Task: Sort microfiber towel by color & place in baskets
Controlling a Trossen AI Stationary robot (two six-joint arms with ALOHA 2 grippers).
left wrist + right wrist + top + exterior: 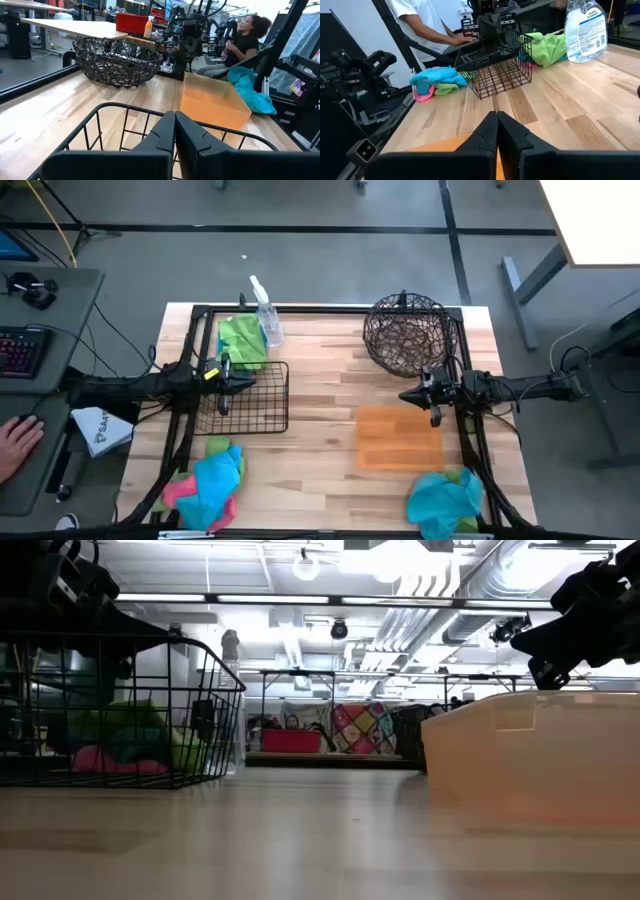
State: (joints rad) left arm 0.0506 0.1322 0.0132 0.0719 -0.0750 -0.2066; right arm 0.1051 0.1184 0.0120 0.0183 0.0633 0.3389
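Around the black wire-grid basket point(254, 396) in the high view, towels lie unsorted: a green towel point(240, 340) beyond it, mixed heaps point(208, 485) and point(447, 498) nearer; baskets look empty. Left wrist view: the left gripper point(174, 131) hangs clenched, empty, over that basket. Right wrist view: the right gripper point(497, 131) clenched, empty, above the orange tray point(442, 144)

The left gripper point(174, 131) hung shut over the black wire basket point(107, 125). Beyond stood the orange tray point(212, 104) and the woven bowl basket point(118, 61)
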